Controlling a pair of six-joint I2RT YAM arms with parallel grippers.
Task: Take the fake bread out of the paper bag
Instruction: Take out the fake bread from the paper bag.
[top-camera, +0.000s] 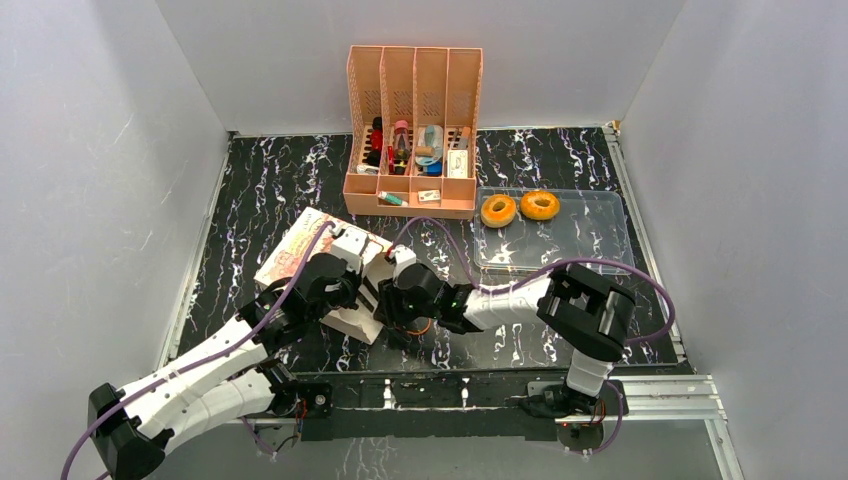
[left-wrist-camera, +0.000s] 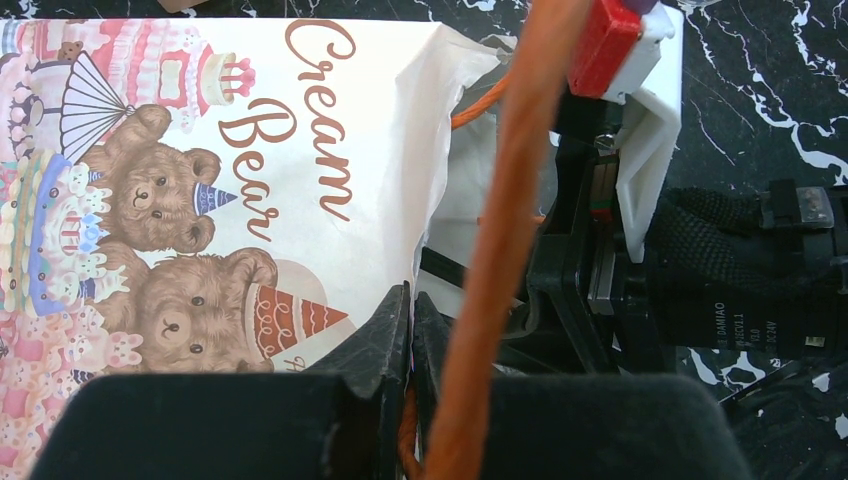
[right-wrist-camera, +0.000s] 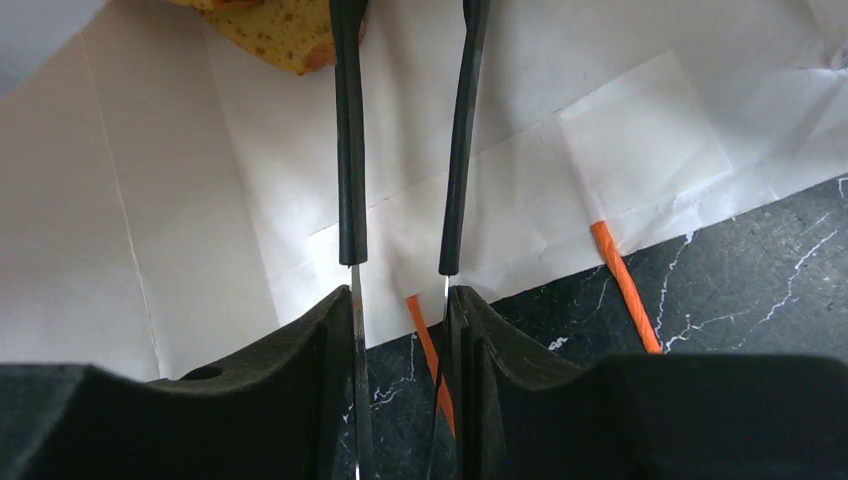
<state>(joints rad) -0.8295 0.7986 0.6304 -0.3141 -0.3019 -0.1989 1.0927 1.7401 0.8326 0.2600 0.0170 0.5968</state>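
Cream paper bag (left-wrist-camera: 330, 120) lies flat, teddy-bear print facing up.

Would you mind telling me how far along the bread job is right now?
Done: one bread ring and a second ring lie on the clear tray. In hand: the left gripper is shut on the paper bag at its mouth, while the right gripper, open, reaches inside beside a yellow-brown bread piece. Left: at least that piece; anything deeper in the bag is hidden.
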